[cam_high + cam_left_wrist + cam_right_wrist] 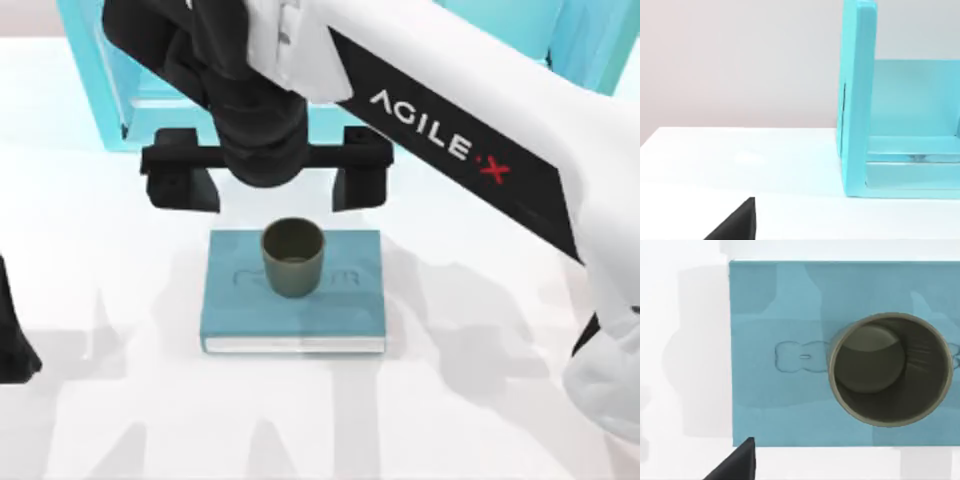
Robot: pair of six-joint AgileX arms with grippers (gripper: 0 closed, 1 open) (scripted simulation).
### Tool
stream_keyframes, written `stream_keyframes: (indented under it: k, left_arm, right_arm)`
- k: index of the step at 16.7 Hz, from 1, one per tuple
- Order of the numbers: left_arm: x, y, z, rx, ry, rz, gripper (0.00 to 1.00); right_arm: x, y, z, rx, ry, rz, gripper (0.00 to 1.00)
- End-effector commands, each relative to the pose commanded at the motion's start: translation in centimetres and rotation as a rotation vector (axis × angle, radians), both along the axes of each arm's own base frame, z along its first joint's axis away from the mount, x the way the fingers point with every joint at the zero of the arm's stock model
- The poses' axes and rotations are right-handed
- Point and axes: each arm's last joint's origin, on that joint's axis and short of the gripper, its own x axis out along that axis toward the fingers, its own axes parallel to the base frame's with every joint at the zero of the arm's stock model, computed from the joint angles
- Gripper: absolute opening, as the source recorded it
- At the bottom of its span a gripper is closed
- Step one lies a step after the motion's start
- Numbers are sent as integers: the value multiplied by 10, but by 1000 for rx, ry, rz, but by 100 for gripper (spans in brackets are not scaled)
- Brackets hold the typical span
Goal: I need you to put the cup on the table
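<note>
1. The table (pixel 120 300) was a broad, plain white surface that spanned the top view, with a pale wall behind it in the left wrist view.
2. A turquoise shelf unit (pixel 130 95) stood at the far side of the table; the left wrist view showed its upright side panel (pixel 856 100) and a lower ledge.
3. A teal book (pixel 230 310) lay flat near the middle of the table, its pale page edge facing the near side.
4. The cup (pixel 293 257), dark olive-brown and without a handle, stood upright on the far half of the book's cover, its open mouth facing up. In the right wrist view its empty inside (pixel 890 369) was seen from straight above.
5. The right gripper (pixel 266 188) hung above the far edge of the book, just beyond the cup and clear of it. Its two dark fingers were spread wide apart, one to the left and one to the right, with nothing between them.
6. The right arm reached in from the right side of the table.
7. The left arm (pixel 12 330) sat parked at the left edge; whether its fingers were spread or pressed together could not be told.
</note>
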Motion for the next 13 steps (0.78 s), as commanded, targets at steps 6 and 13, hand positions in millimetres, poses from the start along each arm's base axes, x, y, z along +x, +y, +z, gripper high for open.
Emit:
stream_keyframes:
  k: [6,13]
  left_arm:
    - [0,0,0,0,0,0,100]
    - [0,0,0,0,0,0,100]
  right_arm:
    - [-3,11,-2,20,-9,-6,100]
    - [5,12,-16,24,-12,-5,100]
